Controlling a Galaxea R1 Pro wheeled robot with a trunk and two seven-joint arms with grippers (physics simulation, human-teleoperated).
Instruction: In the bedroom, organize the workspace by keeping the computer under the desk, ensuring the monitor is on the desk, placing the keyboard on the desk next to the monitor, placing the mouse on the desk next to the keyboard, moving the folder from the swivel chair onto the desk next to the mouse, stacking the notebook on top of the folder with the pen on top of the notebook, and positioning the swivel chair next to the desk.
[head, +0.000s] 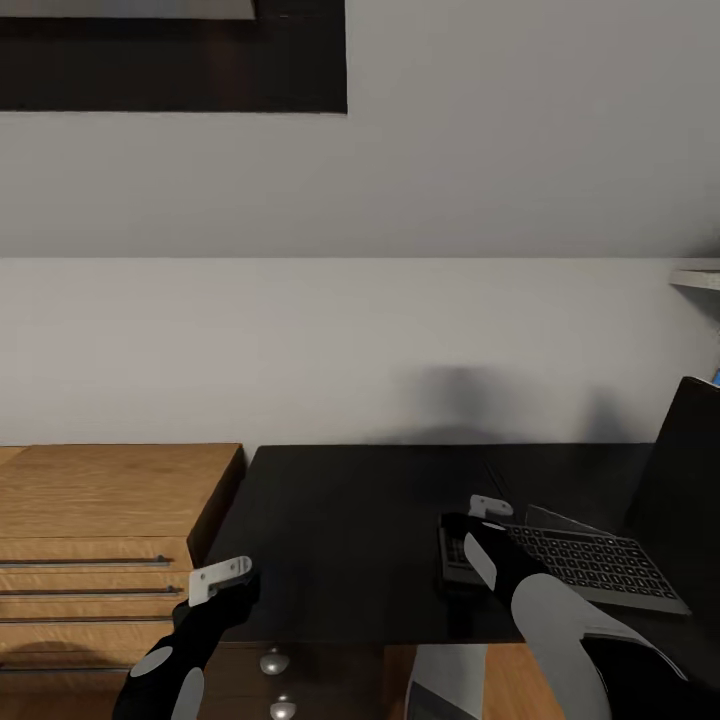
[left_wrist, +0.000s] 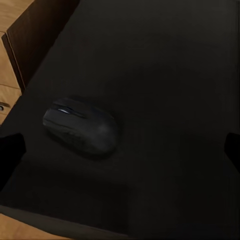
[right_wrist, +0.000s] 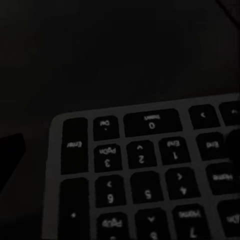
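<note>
Resting flat near the front right part of the black tabletop (head: 380, 500), the keyboard (head: 590, 565) lies just left of the dark monitor (head: 685, 480) that stands at the right edge. Its keys carry pale legends (seen upside down in the right wrist view): "Enter", "0", "1", "2", "3", "4", "5", "6", "7", "End", "PgDn" and "Home" can be made out on the number pad (right_wrist: 150, 175), with a thin grey rim around it.

The right gripper (head: 480, 525) hangs over the keyboard's left end, close above the keys; whether it touches them I cannot tell, nor how far its fingers are spread.

The left gripper (head: 222, 580) sits at the tabletop's front left corner, beside the light wooden drawer unit (head: 100, 520). In the left wrist view its 2 dark fingertips (left_wrist: 10, 155) show at opposite sides, set wide apart, with the small black mouse (left_wrist: 80, 125) lying on the tabletop between and ahead of them, untouched, near the left edge.

2 round knobs (head: 273, 662) show on the drawer front below the tabletop's front edge.
</note>
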